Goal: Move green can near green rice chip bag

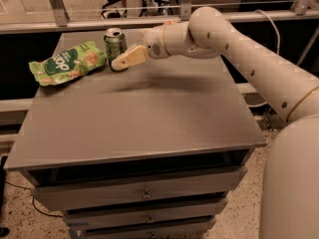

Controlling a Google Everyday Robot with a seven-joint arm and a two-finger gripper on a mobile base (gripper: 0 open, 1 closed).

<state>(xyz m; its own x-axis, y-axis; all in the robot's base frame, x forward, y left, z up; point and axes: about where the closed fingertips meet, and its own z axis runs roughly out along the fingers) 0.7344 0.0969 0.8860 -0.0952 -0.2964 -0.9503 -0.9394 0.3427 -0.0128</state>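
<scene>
The table [149,118] is a flat grey top on a cabinet with drawers [144,194] below its front edge. 3 things rest on it, two toward the far left and one mostly hidden behind the arm. The bag [67,63] lies flat near the left edge. The can [115,44] stands upright just beside the bag's right end; whether they touch cannot be told. The gripper [122,62] hangs over the top at the can's lower right side.
</scene>
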